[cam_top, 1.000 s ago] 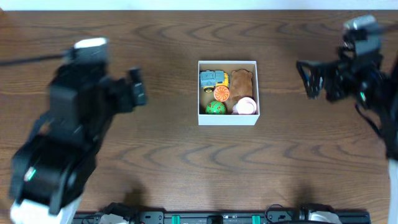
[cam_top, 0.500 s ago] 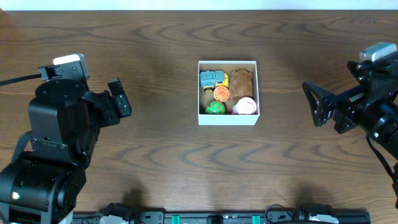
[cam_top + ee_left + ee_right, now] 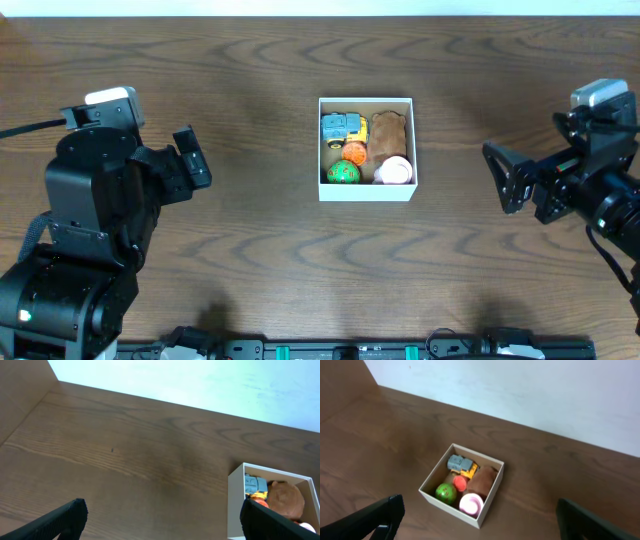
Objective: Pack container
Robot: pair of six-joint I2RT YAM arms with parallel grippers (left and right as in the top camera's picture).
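container (image 3: 366, 190) | square white box, open-topped | mid-table | toys inside

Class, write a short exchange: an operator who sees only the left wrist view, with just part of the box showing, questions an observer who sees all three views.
Operator: The box is cut off at my frame's edge. What am I missing inside?
Observer: A green ball, in the box's left corner nearest the robot.
Operator: Where is the right hand?
Observer: Right of the box, well apart from it, open and empty.
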